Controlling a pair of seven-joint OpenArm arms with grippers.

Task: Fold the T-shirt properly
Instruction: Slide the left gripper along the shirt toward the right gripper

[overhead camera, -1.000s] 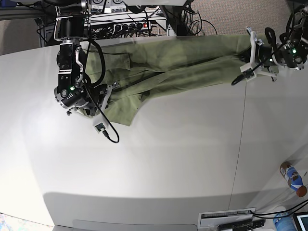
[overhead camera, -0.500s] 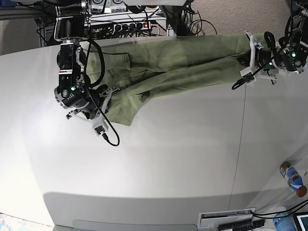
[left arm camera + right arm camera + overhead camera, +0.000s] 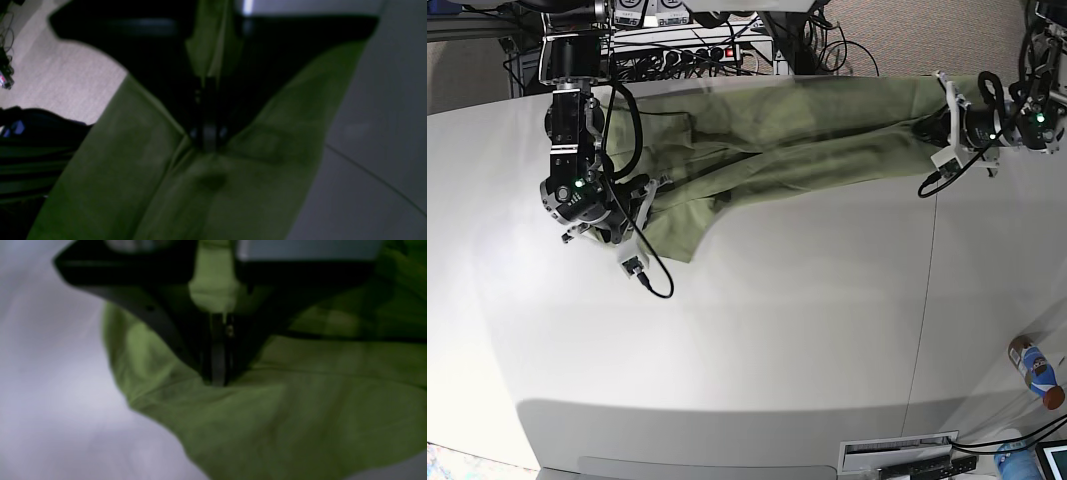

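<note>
Both arms stay near the tabletop's point(image 3: 757, 330) far edge. T-shirt point(image 3: 777, 140) lies stretched along that edge; left gripper point(image 3: 209, 141) and right gripper point(image 3: 217, 380) each clamped on cloth. Judgement: spreading continues; no fold started.

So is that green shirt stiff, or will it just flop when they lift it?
Probably floppy: the T-shirt creases and sags between the right gripper and the left gripper, both pinching it shut. It looks light, thin cloth, and should drag across the table rather than roll.
</note>
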